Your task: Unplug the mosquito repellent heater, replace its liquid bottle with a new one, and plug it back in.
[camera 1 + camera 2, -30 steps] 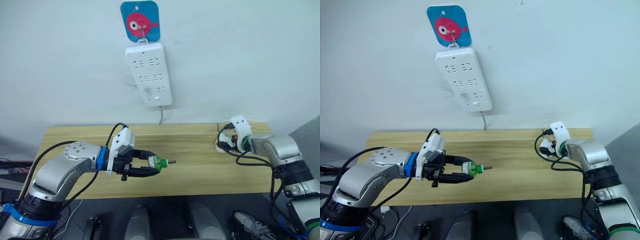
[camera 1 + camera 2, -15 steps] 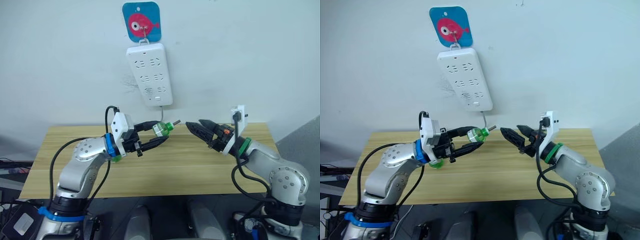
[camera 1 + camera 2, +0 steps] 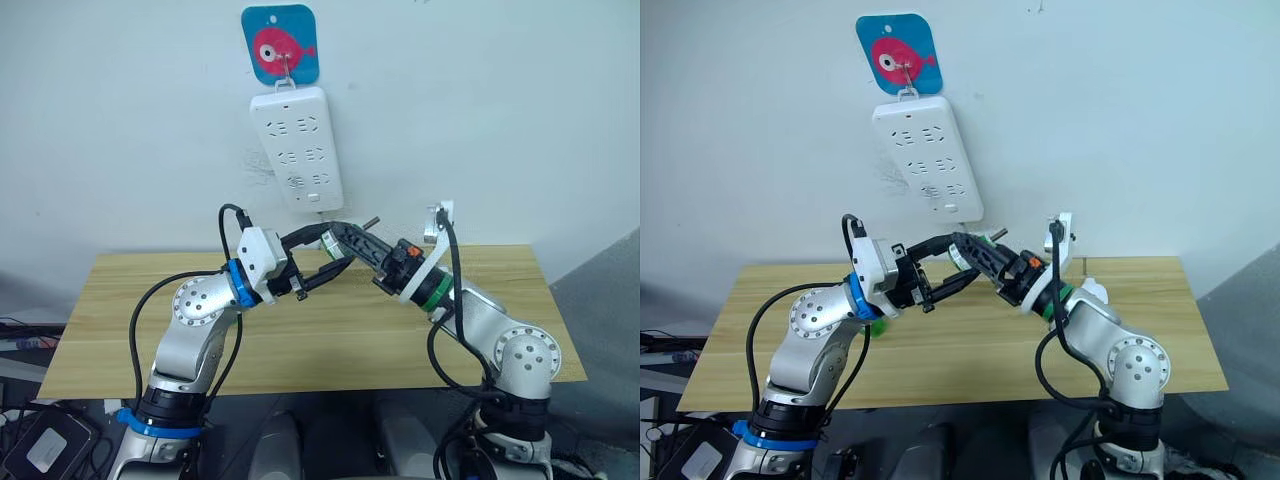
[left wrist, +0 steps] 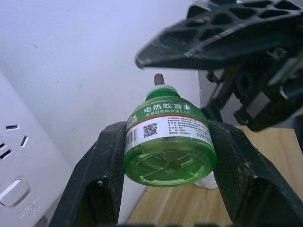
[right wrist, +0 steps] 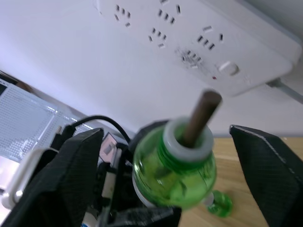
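Your green liquid bottle (image 4: 169,142) sits clamped between the left gripper's (image 4: 168,165) black fingers, labelled, white collar and brown wick pointing to 1 o'clock. It hangs above the wooden table, below the power strip at 12 o'clock.

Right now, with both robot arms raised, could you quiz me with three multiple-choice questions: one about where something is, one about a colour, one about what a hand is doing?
1. Where is the power strip?
A. Lying on the table
B. Hanging on the wall
C. On the floor

2. What colour is the bottle?
A. Green
B. Red
C. Blue

3. What is the left hand doing?
A. Hanging open with nothing in it
B. Pressing on the table
C. Gripping the bottle

Answers: 1 B, it hangs on the wall under a fish sign. 2 A, the clear plastic is green. 3 C, a finger presses each side of the bottle, while the right hand is open around it.
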